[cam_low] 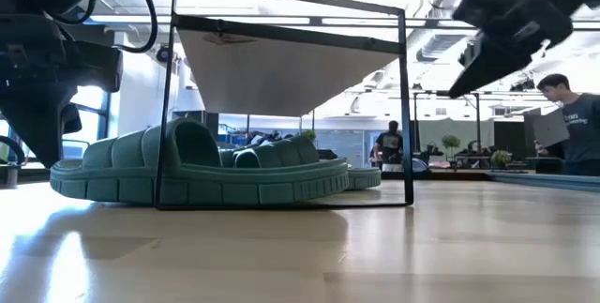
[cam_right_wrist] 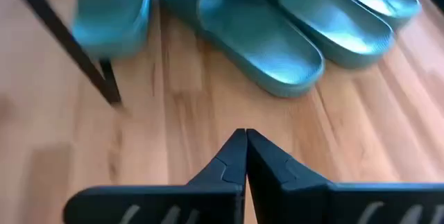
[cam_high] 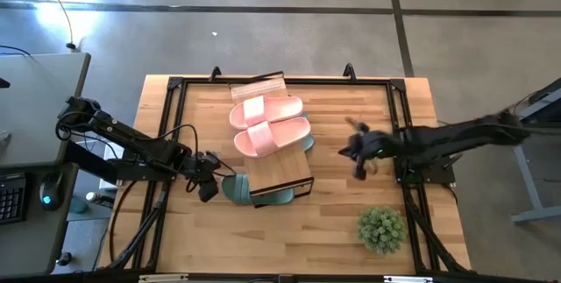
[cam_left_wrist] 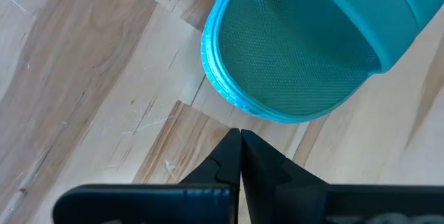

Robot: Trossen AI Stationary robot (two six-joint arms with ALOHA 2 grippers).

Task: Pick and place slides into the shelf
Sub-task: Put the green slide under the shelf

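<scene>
Hovering just beside the shelf [cam_high: 273,156] on its left-arm side, the left gripper [cam_high: 207,188] has its two fingers [cam_left_wrist: 232,156] pressed tip to tip and carries nothing. Its tips point at the rounded end of a sage-green slide [cam_left_wrist: 298,57] that lies on the table [cam_high: 351,230] close in front of them, apart from the fingers. In the high view that slide [cam_high: 235,187] pokes out from under the shelf's near-left corner.

On the other side of the shelf, a little way off from it, the right gripper [cam_high: 358,162] hangs above the bare wood with its fingers [cam_right_wrist: 244,156] likewise closed together and empty. It faces the shelf's underside, where a row of green slides [cam_right_wrist: 277,37] lies side by side on the tabletop next to one thin black leg of the frame [cam_right_wrist: 76,50].

On the shelf's light plank top rest the two pale pink slides [cam_high: 267,123], side by side and touching, toward the end of the plank farther from the arms' bases. Seen from table height, the green slides [cam_low: 202,172] sit under the plank, inside the black frame [cam_low: 405,106].

A small potted plant [cam_high: 381,228] stands on the table well away from the shelf, on the right arm's side near the front edge. People [cam_low: 570,123] show in the room beyond the shelf.
</scene>
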